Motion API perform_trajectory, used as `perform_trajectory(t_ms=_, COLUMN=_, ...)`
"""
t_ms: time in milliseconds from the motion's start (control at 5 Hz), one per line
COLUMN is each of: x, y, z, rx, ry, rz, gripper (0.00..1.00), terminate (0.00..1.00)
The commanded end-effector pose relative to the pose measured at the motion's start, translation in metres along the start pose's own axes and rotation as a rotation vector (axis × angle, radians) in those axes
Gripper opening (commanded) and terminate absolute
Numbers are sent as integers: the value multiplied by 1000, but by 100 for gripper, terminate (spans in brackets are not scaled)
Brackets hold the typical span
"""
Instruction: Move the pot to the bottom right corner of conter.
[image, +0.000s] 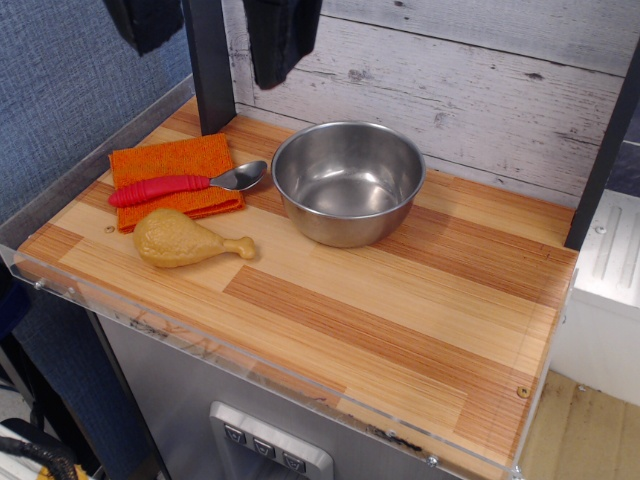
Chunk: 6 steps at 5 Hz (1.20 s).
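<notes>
The pot (348, 182) is a large shiny steel bowl with a rolled rim. It stands upright and empty at the back middle of the wooden counter (400, 320), close to the wall. My gripper (212, 25) hangs at the top edge of the view, above the back left of the counter. Only its two black fingertips (280, 40) show. They are wide apart with nothing between them, up and to the left of the pot, not touching it.
An orange cloth (195, 160) lies at the back left with a red-handled spoon (165, 188) on it. A toy drumstick (185, 240) lies in front of the cloth. A black post (208, 70) stands at the back left. A clear acrylic edge (300, 385) runs along the front.
</notes>
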<state>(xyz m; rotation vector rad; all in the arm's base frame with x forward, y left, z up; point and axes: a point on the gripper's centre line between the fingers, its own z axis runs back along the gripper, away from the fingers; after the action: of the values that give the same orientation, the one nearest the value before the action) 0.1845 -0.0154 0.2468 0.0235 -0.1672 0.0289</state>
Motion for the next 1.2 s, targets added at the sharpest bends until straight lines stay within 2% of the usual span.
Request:
perform_trajectory(t_ms=0, x=0, y=0, z=0, rx=0, ry=0, rz=0, gripper=100, terminate=0)
perform_trajectory(t_ms=200, x=9, y=10, z=4, rx=-67, ry=52, rz=267, gripper=100, terminate=0)
perform_trajectory(t_ms=400, x=23, y=28, z=6, rx=-98, ry=133, rz=529, gripper=100, terminate=0)
perform_trajectory(t_ms=600, x=40, y=45, z=-1, rx=-134, ry=142, rz=761, gripper=100, terminate=0)
perform_trajectory(t_ms=800, x=55, y=57, z=-29, rx=-155, ry=78, rz=804, gripper=100, terminate=0)
perform_trajectory(t_ms=1000, x=61, y=67, z=-64, rx=-106, ry=30, rz=778, gripper=100, terminate=0)
